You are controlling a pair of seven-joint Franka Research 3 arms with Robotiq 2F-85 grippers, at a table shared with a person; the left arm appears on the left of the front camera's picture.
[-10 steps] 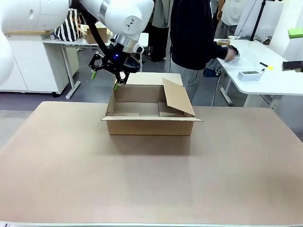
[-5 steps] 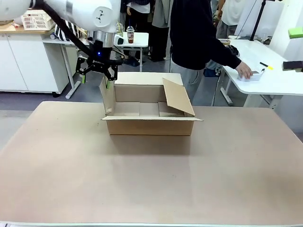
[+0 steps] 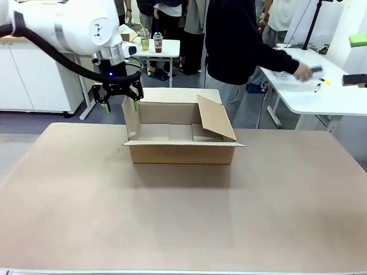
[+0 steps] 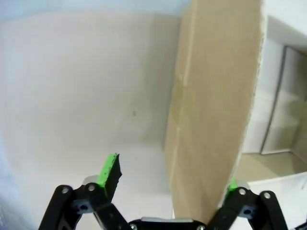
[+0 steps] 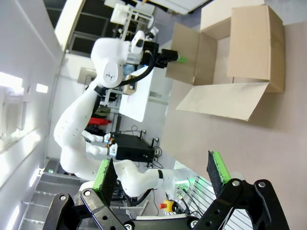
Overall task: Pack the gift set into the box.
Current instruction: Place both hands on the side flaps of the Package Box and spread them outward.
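Observation:
The box (image 3: 180, 150) stands open in the middle of the table, its right flap leaning inward and its left flap (image 3: 131, 117) upright. My left gripper (image 3: 118, 98) hangs open over that flap's top edge. In the left wrist view the flap (image 4: 216, 110) rises between the fingers, close to the right pad (image 4: 233, 185), while the left pad (image 4: 109, 170) stands well clear. My right gripper (image 5: 162, 172) is open and empty, far from the box (image 5: 240, 52). The person's hand (image 3: 307, 71) holds a small blurred light thing over the side table. A yellow stick (image 3: 325, 81) lies there.
The person stands behind the box at the far side, arm stretched toward the white side table (image 3: 321, 100) at the right. The brown tabletop (image 3: 183, 217) is bare in front of the box. Another white table with cups (image 3: 155, 46) stands farther back.
My left gripper has moved left from the box's rear left corner and now straddles the upright left flap. The person's hand has lifted off the side table with something in it.

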